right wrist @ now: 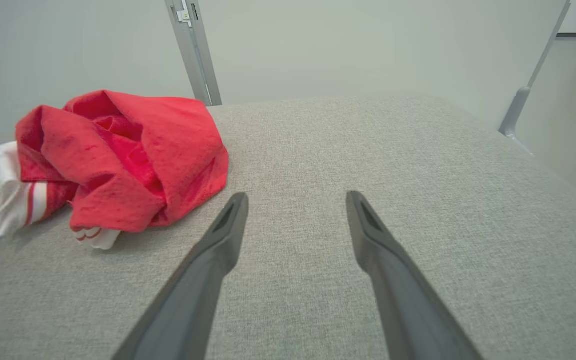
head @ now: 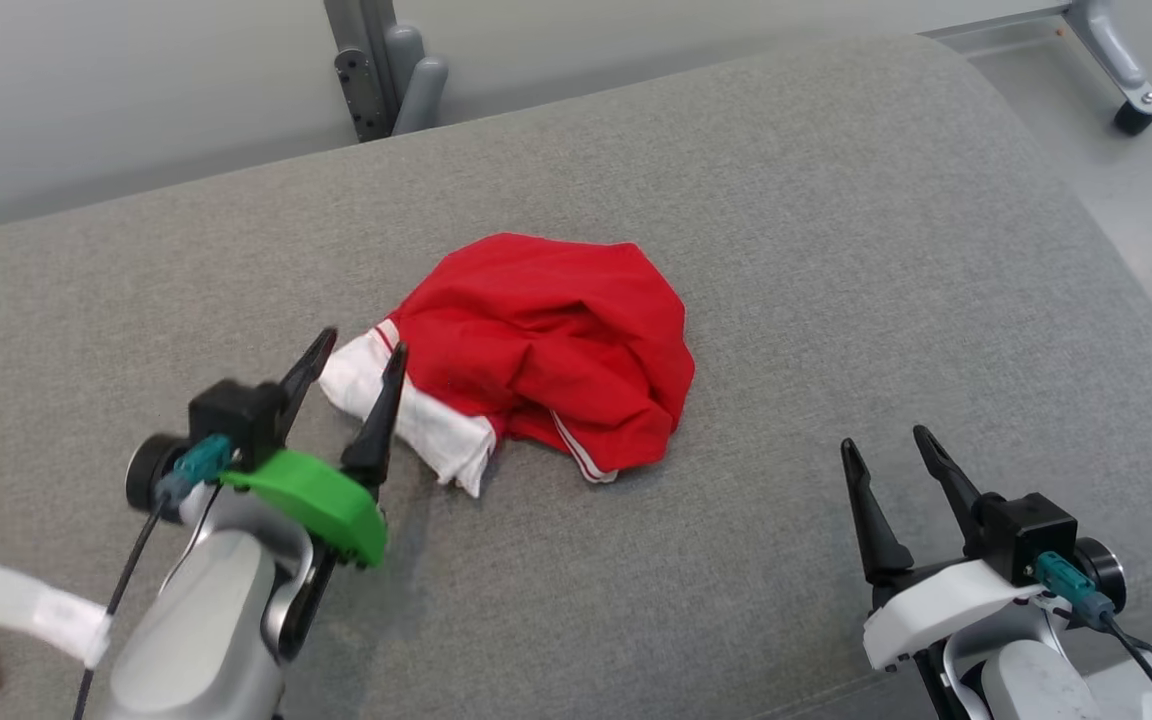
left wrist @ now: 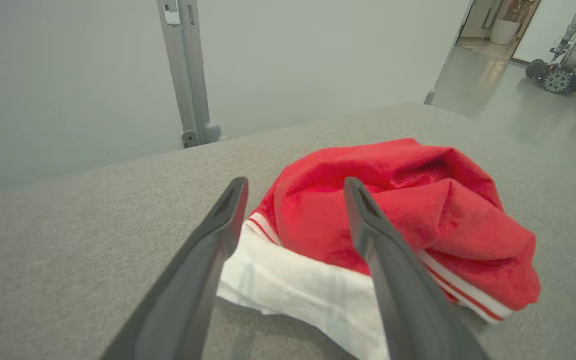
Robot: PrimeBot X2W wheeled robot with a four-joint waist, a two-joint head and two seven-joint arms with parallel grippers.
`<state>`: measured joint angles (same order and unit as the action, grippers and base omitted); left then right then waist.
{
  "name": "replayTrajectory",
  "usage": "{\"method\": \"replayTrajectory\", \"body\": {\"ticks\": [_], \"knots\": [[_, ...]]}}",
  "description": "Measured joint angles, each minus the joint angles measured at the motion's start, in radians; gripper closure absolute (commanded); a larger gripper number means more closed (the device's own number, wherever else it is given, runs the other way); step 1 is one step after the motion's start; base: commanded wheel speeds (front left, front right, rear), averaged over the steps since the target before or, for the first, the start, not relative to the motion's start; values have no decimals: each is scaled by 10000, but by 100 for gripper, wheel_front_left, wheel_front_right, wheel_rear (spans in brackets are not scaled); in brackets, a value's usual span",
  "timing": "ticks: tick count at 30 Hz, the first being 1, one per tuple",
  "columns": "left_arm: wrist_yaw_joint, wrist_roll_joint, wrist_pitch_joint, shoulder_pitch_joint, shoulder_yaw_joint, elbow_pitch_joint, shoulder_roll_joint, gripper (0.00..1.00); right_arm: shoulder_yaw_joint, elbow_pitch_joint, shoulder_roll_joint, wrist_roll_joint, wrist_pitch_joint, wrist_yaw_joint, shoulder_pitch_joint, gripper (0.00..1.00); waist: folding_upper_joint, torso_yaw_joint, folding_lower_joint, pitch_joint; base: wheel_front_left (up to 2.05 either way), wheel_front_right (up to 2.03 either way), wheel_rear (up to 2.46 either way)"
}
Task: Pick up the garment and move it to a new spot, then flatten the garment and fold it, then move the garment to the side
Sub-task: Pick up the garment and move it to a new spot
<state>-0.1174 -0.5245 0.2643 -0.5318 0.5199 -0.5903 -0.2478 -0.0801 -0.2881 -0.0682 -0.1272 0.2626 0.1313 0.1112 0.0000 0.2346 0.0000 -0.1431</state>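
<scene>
Left claw, jaws spread & empty, straddles white hem of crumpled red garment at centre of grey cushion, right claw open nr cushion's front-right edge; relocation seemingly done, flattening, fold & shift aside remain.

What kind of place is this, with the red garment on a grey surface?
Probably a robotics lab or test room. Another wheeled robot stands on the bare floor in the distance, and a metal frame leg on a caster stands beside the grey padded surface.
</scene>
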Motion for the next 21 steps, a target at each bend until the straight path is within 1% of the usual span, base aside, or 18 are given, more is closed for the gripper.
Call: {"method": "replayTrajectory", "body": {"ticks": [5,9,11,14,17,21], "knots": [[215,663,4,1771,-2086,514,282,0,-132,-15,-6,-2,0,0,-89,0,0,-415,0,222,0,0,0],[211,1421,4,3047,-3358,1062,573,0,-330,-54,-10,-6,0,0,-220,0,0,-792,0,475,0,0,0],[213,1689,6,3634,-4023,1480,811,0,-374,-88,-12,-25,0,0,-261,0,0,-938,0,652,0,0,0],[186,2261,4,4495,-4692,2052,1137,0,-364,-117,-25,-29,0,0,-360,0,0,-1175,0,908,0,0,0],[107,2591,4,5156,-5271,2454,1459,0,-378,-146,-40,-31,0,0,-475,0,0,-1402,0,1149,0,0,0],[25,2947,4,5777,-5643,2915,1772,0,-387,-159,-40,-31,0,0,-508,0,0,-1665,0,1407,0,0,0]]}}
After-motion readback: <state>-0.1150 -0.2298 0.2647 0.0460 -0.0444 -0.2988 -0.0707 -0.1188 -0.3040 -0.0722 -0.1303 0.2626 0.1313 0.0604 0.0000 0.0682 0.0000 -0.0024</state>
